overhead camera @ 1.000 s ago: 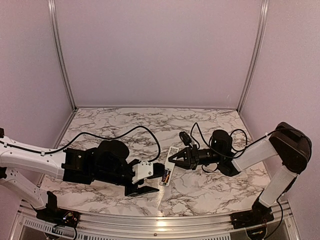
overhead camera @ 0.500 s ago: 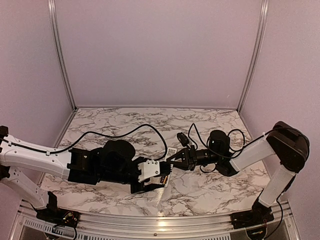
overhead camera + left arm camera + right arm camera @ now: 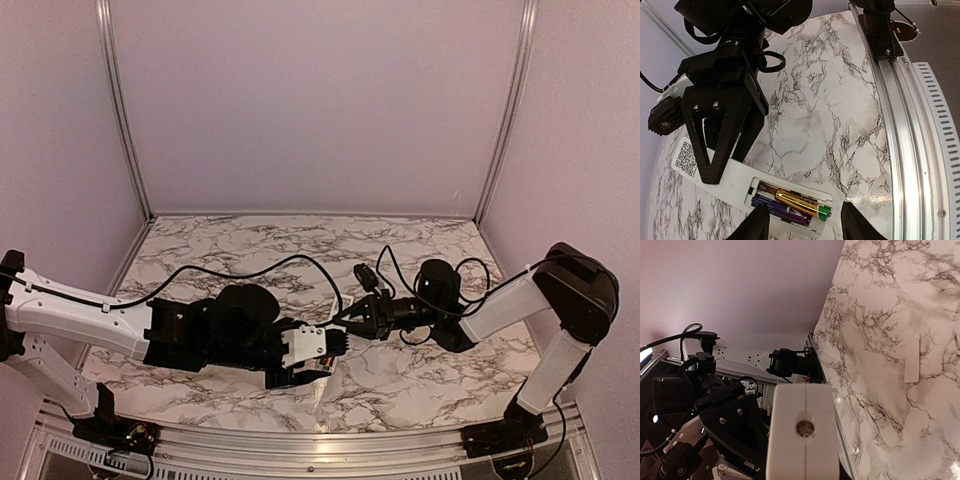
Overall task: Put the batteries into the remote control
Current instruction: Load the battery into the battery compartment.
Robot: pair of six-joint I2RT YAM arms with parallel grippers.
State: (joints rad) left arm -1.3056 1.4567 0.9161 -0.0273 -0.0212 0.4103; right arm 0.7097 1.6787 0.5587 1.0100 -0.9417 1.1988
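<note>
- The remote control lies back-up, its near edge cut off in the left wrist view. From above it is almost hidden.
- A golden battery and a dark battery sit side by side in its compartment, their print unreadable.
- A QR code marks its far end.
- The right pincer is clenched on that end.
- The left pincer is released, straddling the compartment end.
- The marbled bench is underneath.

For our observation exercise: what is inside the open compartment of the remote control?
In the compartment of the remote control lie the golden battery, green-ended and fully visible, and beside it the dark battery, its lower side hidden behind the compartment rim.
</note>
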